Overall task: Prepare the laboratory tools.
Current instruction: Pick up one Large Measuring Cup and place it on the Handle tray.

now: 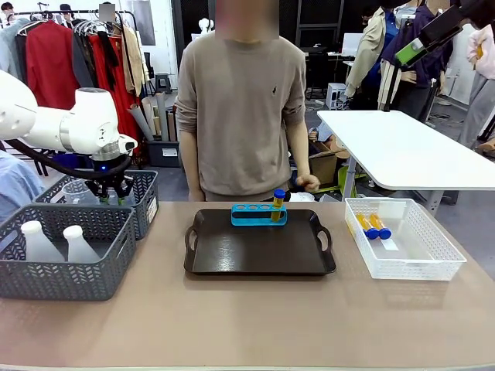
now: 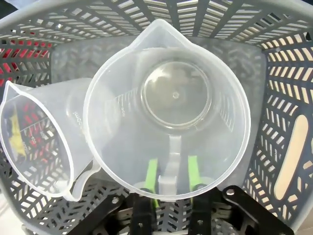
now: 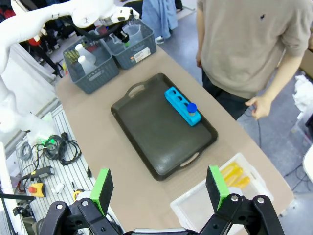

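Left wrist view: left tool in grey plastic basket, green pads flank handle of clear plastic measuring beaker, pinch unconfirmed. Right tool wide, empty. Next: firm grip, lift clear.

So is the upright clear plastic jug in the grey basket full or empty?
Empty: the clear plastic measuring beaker shows a bare round bottom, no liquid.

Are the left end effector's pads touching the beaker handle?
Cannot tell. In the left wrist view, the left end effector's pads closely straddle the beaker's handle, but the translucent plastic in front blurs any gap or contact.
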`<control>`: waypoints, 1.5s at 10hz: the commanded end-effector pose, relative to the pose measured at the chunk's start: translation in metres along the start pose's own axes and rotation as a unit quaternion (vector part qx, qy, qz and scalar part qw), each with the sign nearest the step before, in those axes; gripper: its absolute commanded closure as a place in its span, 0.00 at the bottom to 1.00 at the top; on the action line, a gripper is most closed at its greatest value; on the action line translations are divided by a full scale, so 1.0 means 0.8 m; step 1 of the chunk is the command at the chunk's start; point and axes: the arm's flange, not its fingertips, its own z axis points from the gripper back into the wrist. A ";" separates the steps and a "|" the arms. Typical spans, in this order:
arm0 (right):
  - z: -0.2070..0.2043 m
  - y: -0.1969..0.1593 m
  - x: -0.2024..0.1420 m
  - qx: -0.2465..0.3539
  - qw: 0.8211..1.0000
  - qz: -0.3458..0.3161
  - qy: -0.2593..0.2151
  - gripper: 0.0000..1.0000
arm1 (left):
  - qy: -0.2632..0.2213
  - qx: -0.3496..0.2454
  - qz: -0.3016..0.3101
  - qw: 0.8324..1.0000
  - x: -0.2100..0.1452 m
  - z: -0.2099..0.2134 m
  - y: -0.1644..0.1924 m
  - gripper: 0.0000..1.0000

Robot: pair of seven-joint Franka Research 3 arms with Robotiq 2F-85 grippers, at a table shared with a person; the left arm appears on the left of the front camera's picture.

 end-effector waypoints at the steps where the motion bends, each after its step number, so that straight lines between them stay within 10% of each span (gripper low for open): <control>1: 0.002 0.002 0.001 -0.003 1.000 0.000 -0.001 0.00 | -0.002 0.002 -0.003 1.000 0.000 0.008 0.008 1.00; 7: 0.002 0.002 0.001 -0.003 1.000 0.000 -0.001 0.00 | -0.031 -0.025 -0.024 0.999 -0.007 0.080 0.018 1.00; 15: 0.002 0.002 0.001 -0.003 1.000 0.000 -0.001 0.00 | -0.044 -0.060 -0.229 0.971 -0.072 0.267 0.018 1.00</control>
